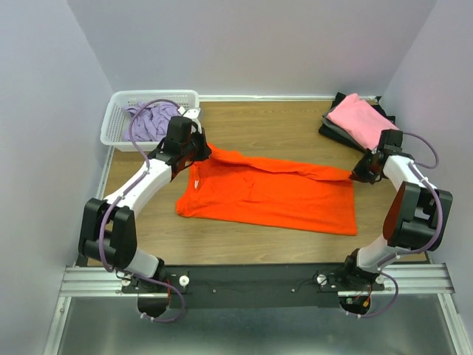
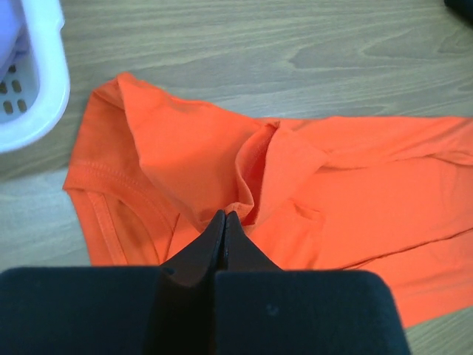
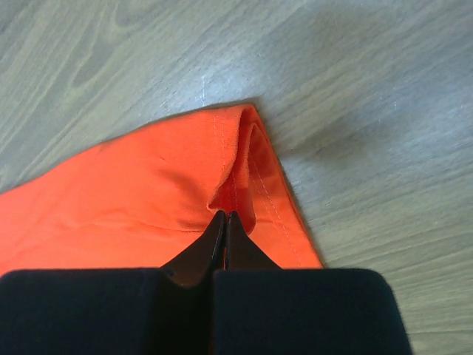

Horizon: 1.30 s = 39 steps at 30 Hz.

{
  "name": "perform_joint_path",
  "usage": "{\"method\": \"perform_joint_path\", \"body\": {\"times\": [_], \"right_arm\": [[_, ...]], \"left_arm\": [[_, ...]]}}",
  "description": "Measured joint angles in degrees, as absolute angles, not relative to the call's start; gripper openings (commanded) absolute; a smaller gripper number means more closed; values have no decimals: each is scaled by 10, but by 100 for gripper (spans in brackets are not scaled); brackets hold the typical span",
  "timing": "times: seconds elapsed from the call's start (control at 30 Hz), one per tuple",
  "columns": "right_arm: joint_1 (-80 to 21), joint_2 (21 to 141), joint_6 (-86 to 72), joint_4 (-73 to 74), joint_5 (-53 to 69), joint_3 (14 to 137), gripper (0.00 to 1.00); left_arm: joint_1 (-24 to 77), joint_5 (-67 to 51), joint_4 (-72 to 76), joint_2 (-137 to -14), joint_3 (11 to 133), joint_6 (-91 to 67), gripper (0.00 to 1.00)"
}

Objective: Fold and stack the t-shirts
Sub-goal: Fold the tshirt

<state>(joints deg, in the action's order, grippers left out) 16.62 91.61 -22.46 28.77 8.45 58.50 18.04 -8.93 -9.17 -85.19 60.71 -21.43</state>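
A bright orange t-shirt (image 1: 273, 194) lies spread across the middle of the table, its far edge lifted into a ridge between my two grippers. My left gripper (image 1: 201, 153) is shut on the shirt's far left part, pinching a raised fold of the orange t-shirt (image 2: 222, 170); the left gripper (image 2: 225, 216) has its jaws pressed together. My right gripper (image 1: 357, 174) is shut on the far right corner, where the right gripper (image 3: 225, 216) nips the hemmed corner of the orange t-shirt (image 3: 148, 192). A folded pink t-shirt (image 1: 360, 120) tops a dark stack at the far right. A lavender t-shirt (image 1: 148, 120) lies in the basket.
A white lattice basket (image 1: 114, 118) stands at the far left corner, its rim close to my left gripper; the basket (image 2: 44, 89) shows at the left wrist view's left edge. Walls close in on three sides. Bare wood runs along the far edge and in front of the shirt.
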Motion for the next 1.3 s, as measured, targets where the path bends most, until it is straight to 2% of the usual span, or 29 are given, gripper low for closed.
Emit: {"method": "perform_joint_path", "body": {"times": [0.63,1.3], "right_arm": [[166,887,-240,302,57,539,2],[166,847,-260,340,-8,522,2]], "left_arm": [[181,-65,-133,-702,499,-258,0],[192,-56,-166,-660,455,-291,0]]}}
